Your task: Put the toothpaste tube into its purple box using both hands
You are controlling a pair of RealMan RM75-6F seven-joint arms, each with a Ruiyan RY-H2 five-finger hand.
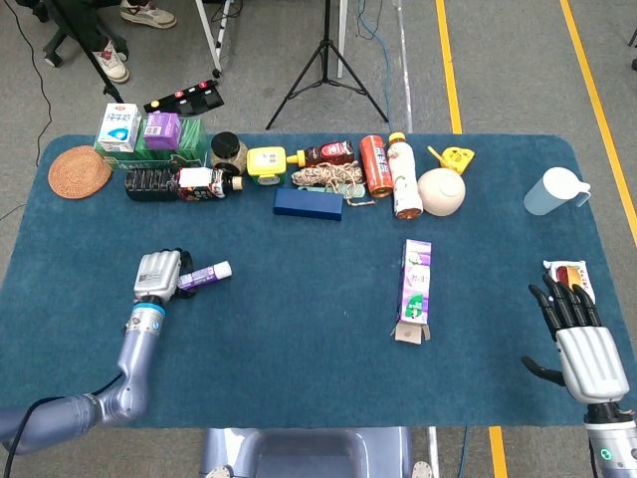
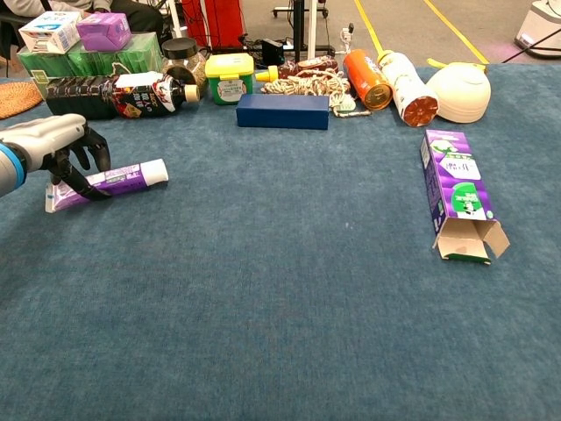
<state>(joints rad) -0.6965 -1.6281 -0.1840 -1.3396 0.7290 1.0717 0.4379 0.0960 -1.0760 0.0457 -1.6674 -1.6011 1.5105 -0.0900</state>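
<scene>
The purple-and-white toothpaste tube (image 1: 206,273) (image 2: 123,178) lies on the blue table at the left, cap end pointing right. My left hand (image 1: 159,274) (image 2: 57,145) has its fingers curled down around the tube's flat tail end and grips it. The purple box (image 1: 415,284) (image 2: 456,189) lies flat at centre right, its open flap end toward the near edge. My right hand (image 1: 582,344) hovers at the table's near right corner, fingers spread and empty, well away from the box. The chest view does not show that hand.
A row of items lines the back: dark bottles (image 1: 179,183), a blue box (image 1: 308,203), rope (image 1: 326,176), cans, a bowl (image 1: 441,191). A clear pitcher (image 1: 553,191) stands far right. A snack packet (image 1: 569,271) lies just beyond my right hand.
</scene>
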